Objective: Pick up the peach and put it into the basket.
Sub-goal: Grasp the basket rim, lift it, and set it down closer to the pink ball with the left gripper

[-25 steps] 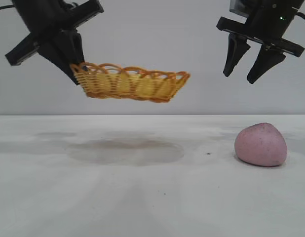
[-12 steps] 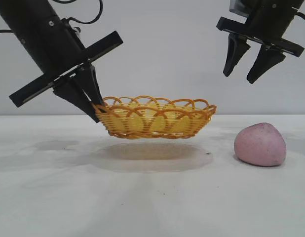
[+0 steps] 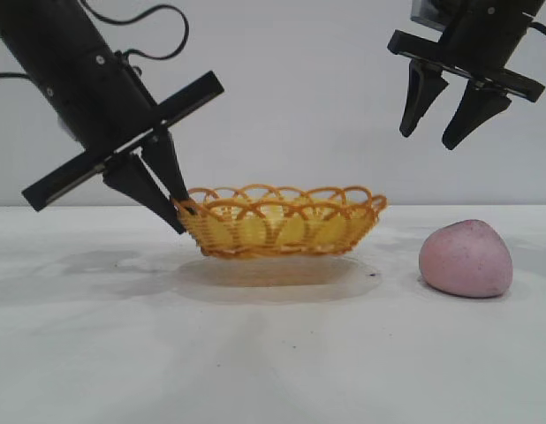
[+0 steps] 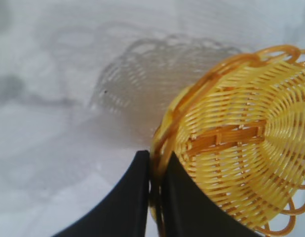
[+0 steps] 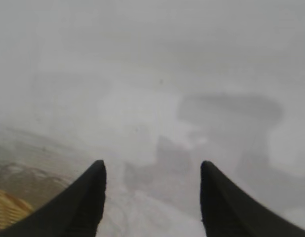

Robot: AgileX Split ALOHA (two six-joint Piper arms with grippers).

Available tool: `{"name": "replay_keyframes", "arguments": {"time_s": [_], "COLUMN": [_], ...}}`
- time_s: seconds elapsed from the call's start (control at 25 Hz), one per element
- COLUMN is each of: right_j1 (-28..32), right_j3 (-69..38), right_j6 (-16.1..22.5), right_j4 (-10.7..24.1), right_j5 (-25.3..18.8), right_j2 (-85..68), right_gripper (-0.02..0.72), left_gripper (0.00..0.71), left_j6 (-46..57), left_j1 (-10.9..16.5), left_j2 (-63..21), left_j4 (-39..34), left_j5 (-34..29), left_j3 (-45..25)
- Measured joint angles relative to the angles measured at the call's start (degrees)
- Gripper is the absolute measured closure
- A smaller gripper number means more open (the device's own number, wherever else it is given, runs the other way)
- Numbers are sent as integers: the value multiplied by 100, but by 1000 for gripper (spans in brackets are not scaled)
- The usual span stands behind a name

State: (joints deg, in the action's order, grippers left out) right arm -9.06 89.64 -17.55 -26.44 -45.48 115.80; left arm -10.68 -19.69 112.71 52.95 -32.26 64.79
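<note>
The yellow wicker basket (image 3: 282, 223) with an orange-brown looped rim is held just above the white table at the middle. My left gripper (image 3: 183, 212) is shut on the basket's left rim; in the left wrist view the gripper (image 4: 155, 160) pinches the rim of the basket (image 4: 241, 148) between both fingers. The pink-mauve peach (image 3: 466, 258) lies on the table to the right of the basket, apart from it. My right gripper (image 3: 427, 140) hangs open and empty high above the peach, slightly to its left; in the right wrist view the gripper (image 5: 152, 170) shows only table between its fingers.
The white table (image 3: 273, 353) stretches to the front. A grey wall stands behind. A corner of the basket (image 5: 7, 210) shows at the edge of the right wrist view.
My left gripper has lowered the basket from mid-air to just above the table and shifted it to the right. The right gripper and the peach have not moved.
</note>
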Motion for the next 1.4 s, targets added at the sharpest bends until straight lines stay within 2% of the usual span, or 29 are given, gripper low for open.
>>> {"name": "replay_keyframes", "arguments": {"time_s": [0.08,0.12,0.16,0.36,0.44,0.56,0.6,0.64,0.72,0.92,1.24,1.4], "right_j1": [0,0,0,0,0,0,0,0,0,0,0,0], "right_j3": [0,0,0,0,0,0,0,0,0,0,0,0], "right_j6": [0,0,0,0,0,0,0,0,0,0,0,0], "right_j4": [0,0,0,-10,-10,-10,-10,-10,-10,-10,-10,-10], "right_j5": [0,0,-14,-28,-28,-53,-68,-68,-77,-81,-107,-141], "right_j2": [0,0,0,0,0,0,0,0,0,0,0,0], "right_gripper": [347,347,347,347,347,347,347,347,347,347,347,347], "left_gripper": [710,646,646,345,272,275,275,233,249,249,249,249], "left_j6": [8,23,21,41,41,41,41,41,41,51,119,348], "left_j1": [-14,-14,-14,-14,-14,-14,-14,-14,-14,-14,-14,-14], "left_j2": [2,26,37,37,37,37,25,9,-107,-454,-613,-613], "left_j4": [2,12,41,184,217,239,139,31,-342,-1714,-3929,-5070], "left_j5": [0,0,0,0,0,-84,-126,-180,-268,-707,-2136,-2448], "left_j3": [0,0,0,0,0,0,0,0,0,88,1144,1353]}}
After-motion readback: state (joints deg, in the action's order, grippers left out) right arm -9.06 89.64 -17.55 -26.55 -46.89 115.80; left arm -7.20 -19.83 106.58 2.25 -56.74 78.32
